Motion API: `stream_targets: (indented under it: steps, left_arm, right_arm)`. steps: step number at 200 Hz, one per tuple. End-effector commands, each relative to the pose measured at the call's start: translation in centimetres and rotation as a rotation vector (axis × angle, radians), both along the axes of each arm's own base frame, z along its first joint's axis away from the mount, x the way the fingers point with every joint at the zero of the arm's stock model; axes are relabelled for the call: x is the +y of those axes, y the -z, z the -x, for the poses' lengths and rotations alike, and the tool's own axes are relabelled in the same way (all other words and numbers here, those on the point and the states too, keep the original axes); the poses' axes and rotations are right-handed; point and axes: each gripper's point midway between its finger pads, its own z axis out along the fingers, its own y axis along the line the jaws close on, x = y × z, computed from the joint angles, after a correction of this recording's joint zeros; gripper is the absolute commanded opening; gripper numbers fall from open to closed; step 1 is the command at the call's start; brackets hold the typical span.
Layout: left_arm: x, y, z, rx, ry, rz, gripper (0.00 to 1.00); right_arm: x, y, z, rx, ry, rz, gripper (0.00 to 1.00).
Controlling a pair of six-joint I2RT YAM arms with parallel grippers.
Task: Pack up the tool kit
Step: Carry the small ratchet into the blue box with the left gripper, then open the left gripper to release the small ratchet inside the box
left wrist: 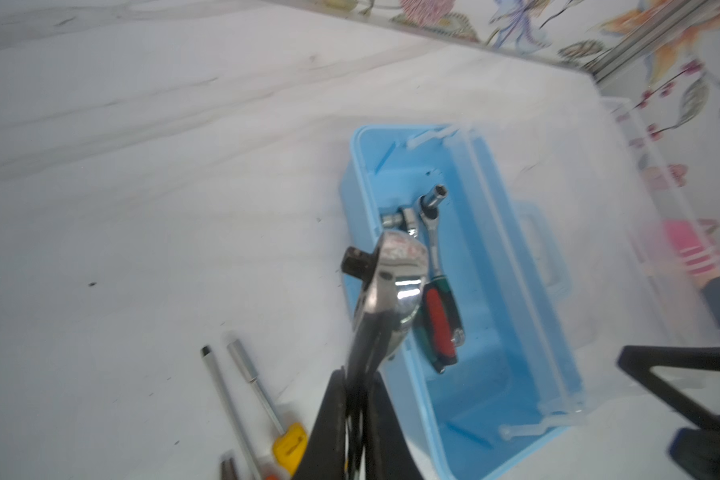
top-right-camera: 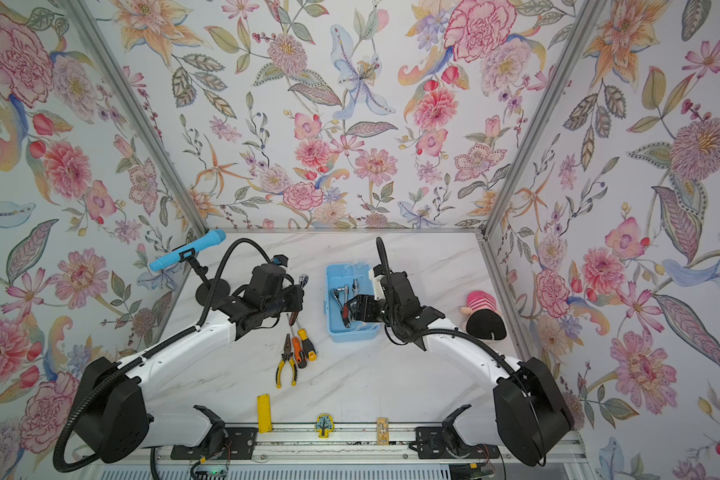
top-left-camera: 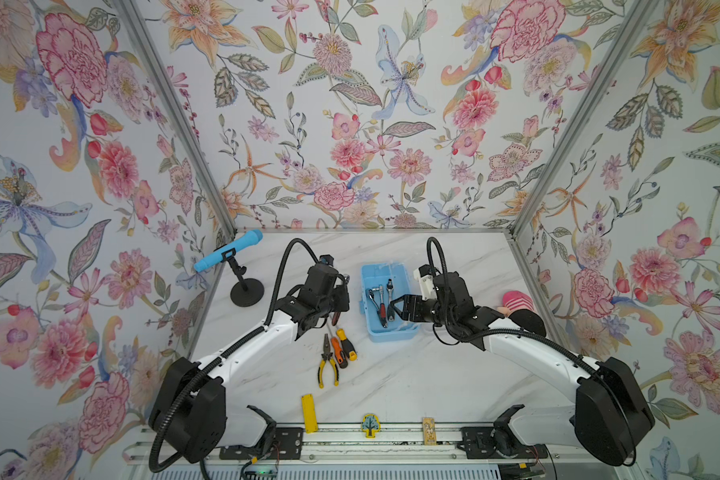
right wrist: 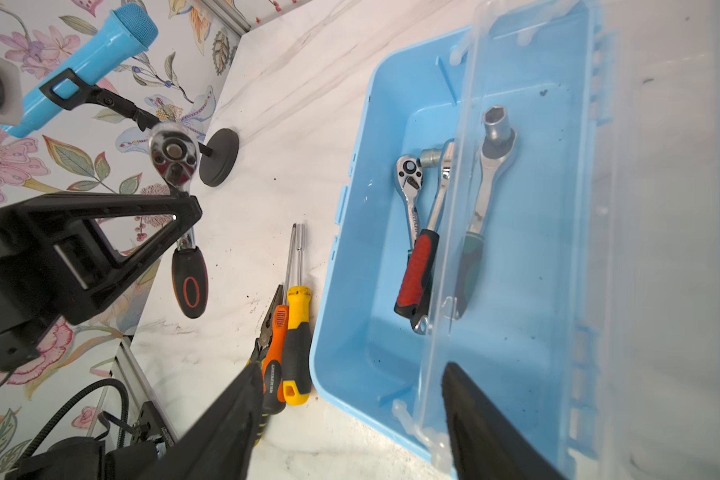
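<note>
Blue box (top-left-camera: 391,335) holds ratchet wrenches (top-left-camera: 381,301), left claw (left wrist: 354,374) clamps another wrench (left wrist: 391,282), right claw (right wrist: 352,368) gapes; pliers (top-left-camera: 327,361) and screwdrivers (top-left-camera: 344,347) wait outside.

Open light-blue box (top-left-camera: 391,335) holds seemingly three ratchet wrenches (right wrist: 417,257); yellow pliers (top-left-camera: 327,353) and two screwdrivers (top-left-camera: 339,353) lie alongside, fourth wrench (right wrist: 174,158) aloft.

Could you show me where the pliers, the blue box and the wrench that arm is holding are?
pliers (top-left-camera: 328,354): in a top view, the pivot joint.
blue box (top-left-camera: 393,334): in a top view, its near wall.
held ratchet wrench (right wrist: 173,157): in the right wrist view, its round head.
</note>
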Motion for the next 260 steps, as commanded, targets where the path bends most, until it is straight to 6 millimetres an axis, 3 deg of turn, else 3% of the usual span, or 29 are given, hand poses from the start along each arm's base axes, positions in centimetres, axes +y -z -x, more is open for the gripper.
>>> stream_targets:
  steps: [1,17,23,55,114,176,199,231,260]
  left_arm:
    - [-5.6,-3.9,-2.3,-0.074,0.006,0.320,0.00]
    - [-8.0,-4.6,-3.3,-0.083,0.001,0.396,0.00]
    - [-9.0,-3.4,-3.7,-0.065,-0.001,0.404,0.00]
    - [-11.6,-2.2,-5.0,-0.033,-0.013,0.468,0.00]
    - [-10.9,2.1,-5.8,0.046,-0.121,0.443,0.00]
    - [-11.7,4.8,-6.1,0.090,-0.109,0.404,0.00]
    - [-12.0,5.4,-6.3,0.101,-0.103,0.379,0.14]
    - [-12.0,4.6,-7.0,0.071,-0.096,0.335,0.34]
    - [-11.7,3.8,-7.3,0.044,-0.095,0.309,0.38]
  right_arm:
    - [-0.2,-1.2,-0.3,0.002,0.028,-0.031,0.69]
    - [-0.4,-1.0,-0.1,0.018,0.029,-0.041,0.69]
    - [-0.5,-1.1,0.0,0.017,0.033,-0.043,0.69]
    - [-1.2,-1.0,0.4,0.012,0.052,-0.043,0.69]
    - [-1.9,0.0,0.9,0.034,0.062,-0.037,0.69]
    - [-2.5,0.0,0.7,0.015,0.072,0.002,0.69]
    - [-2.6,0.0,0.6,0.011,0.075,0.006,0.70]
    - [-2.4,0.0,0.5,0.013,0.072,0.005,0.70]
    - [-2.6,0.1,0.5,0.014,0.075,0.009,0.70]
